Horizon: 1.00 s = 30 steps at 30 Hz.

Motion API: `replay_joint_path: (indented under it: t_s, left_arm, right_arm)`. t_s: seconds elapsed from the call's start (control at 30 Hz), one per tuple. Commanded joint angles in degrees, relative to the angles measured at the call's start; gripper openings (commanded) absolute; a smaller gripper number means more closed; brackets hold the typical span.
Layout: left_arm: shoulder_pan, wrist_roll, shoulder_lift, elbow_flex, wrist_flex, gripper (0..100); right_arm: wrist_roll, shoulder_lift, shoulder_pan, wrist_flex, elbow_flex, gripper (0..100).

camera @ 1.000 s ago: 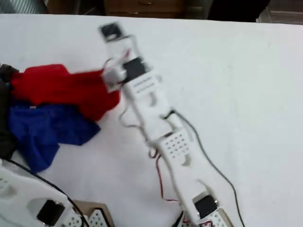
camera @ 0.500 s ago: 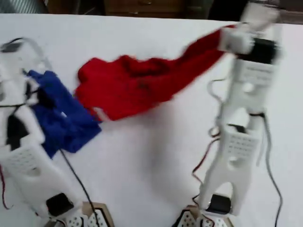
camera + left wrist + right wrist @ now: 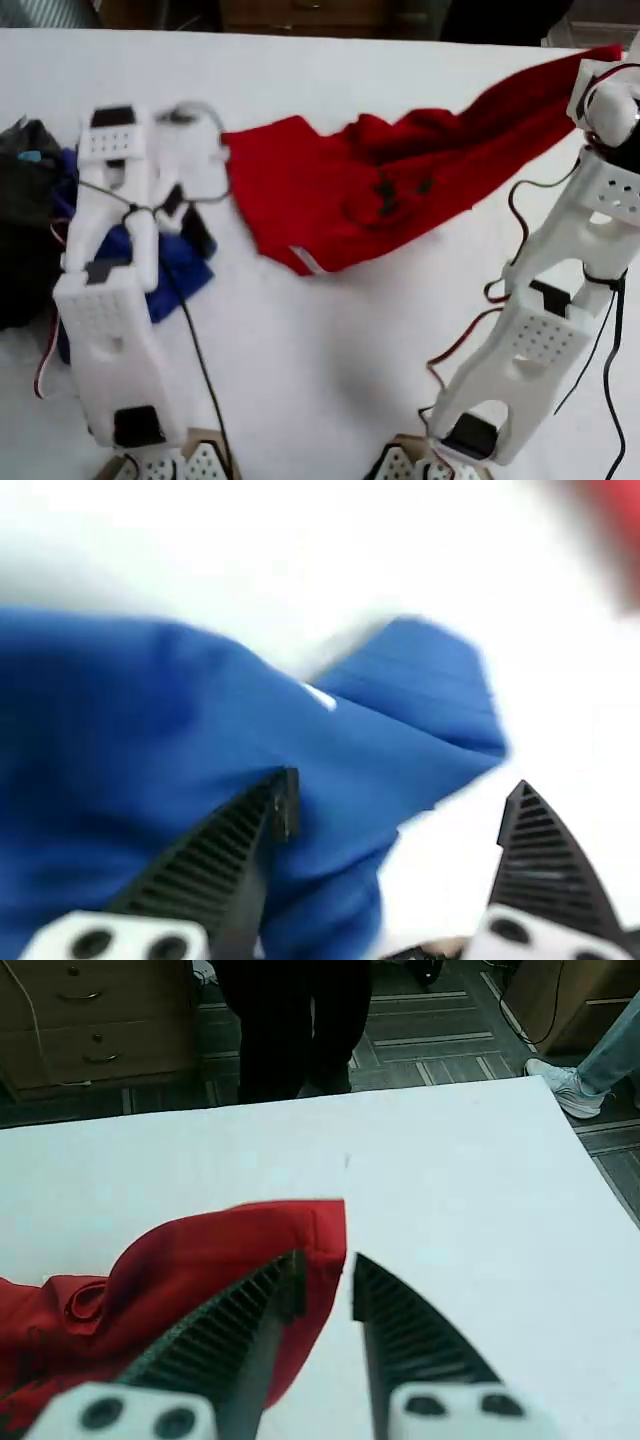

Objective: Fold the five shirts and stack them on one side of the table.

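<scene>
Red shirt point(image 3: 340, 190), crumpled and not yet folded, is shown on the tabletop point(image 3: 330, 380). Its long axis runs from the middle toward the far right corner, where one end narrows to a strip. The right gripper point(image 3: 326, 1260) is seen over that far right end, its jaws narrowly apart, with the cloth pinched between them. The shirt's broad left edge lies just beside the left gripper point(image 3: 402, 785). That gripper's jaws are spread wide above a blue shirt point(image 3: 150, 710) at the left side, next to a dark garment point(image 3: 25, 230). Flattening is judged to be the step in hand. From the right jaws the shirt extends leftward and nearward, and the left arm is the nearer to its broad free edge.
</scene>
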Motion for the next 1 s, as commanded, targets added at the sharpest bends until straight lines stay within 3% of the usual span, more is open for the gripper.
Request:
replay_joint_path:
  t_s: [0.0,0.07,0.23,0.47,0.7,0.97]
  left_arm:
    - [-8.88,0.35,5.63,0.13,0.18,33]
    - [-16.09,0.35,9.23,-2.51,-0.26,33]
    - [-33.93,-0.26,15.38,-17.1,-0.18,33]
    - [-47.3,-2.02,20.66,-46.02,0.09,33]
    - [-48.26,-1.85,21.71,-60.0,0.44,33]
    - [-37.54,1.32,21.63,-68.79,1.05,33]
  right_arm:
    - [0.44,-3.74,0.48,1.27,-1.23,27.6]
    - [0.26,-3.74,0.22,1.27,-1.23,32.8]
    - [0.18,-3.65,-1.89,1.27,-1.14,33.2]
    - [0.18,-3.74,-9.63,1.27,5.8,33.2]
    - [0.18,-3.82,-21.14,1.27,24.18,33.2]
    - [-1.76,-3.56,-41.36,-2.42,36.66,33.5]
